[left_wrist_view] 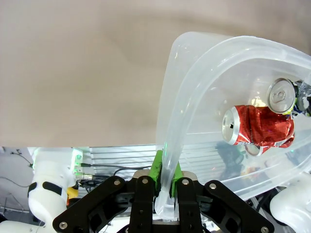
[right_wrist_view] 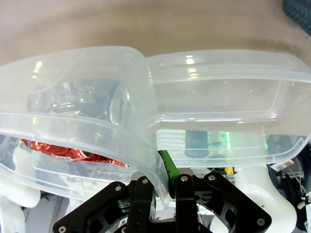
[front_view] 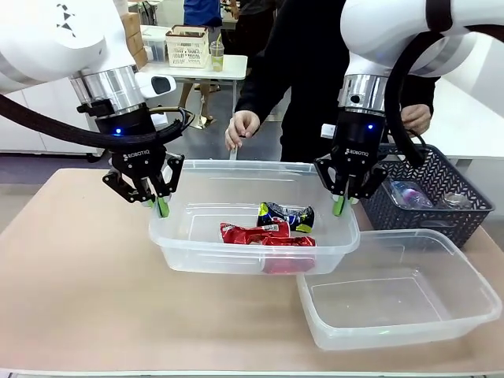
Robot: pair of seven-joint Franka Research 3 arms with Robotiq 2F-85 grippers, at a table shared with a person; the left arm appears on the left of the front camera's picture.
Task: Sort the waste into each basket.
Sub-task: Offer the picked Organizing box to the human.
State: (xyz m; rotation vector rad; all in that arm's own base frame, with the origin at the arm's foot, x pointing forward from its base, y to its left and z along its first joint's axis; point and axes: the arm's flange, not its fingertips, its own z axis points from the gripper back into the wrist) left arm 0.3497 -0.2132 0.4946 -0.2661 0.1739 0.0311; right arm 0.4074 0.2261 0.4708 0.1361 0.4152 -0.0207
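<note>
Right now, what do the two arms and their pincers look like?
The left arm and right arm are glossy white with rounded shells and silver wrist rings. The left pincer and right pincer are black, marked ROBOTIQ in white, with a blue light above and green pads. Thick black cables loop past each wrist.

We find cans (front_view: 268, 234) in the left tub (front_view: 201, 256). The other tub (front_view: 482, 288) lies rightward (nearer us), before the lattice basket (front_view: 457, 222).

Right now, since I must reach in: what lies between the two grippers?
Front view: a clear tub holding crushed cans spans from left gripper to right gripper, each clamped on its rim.
</note>
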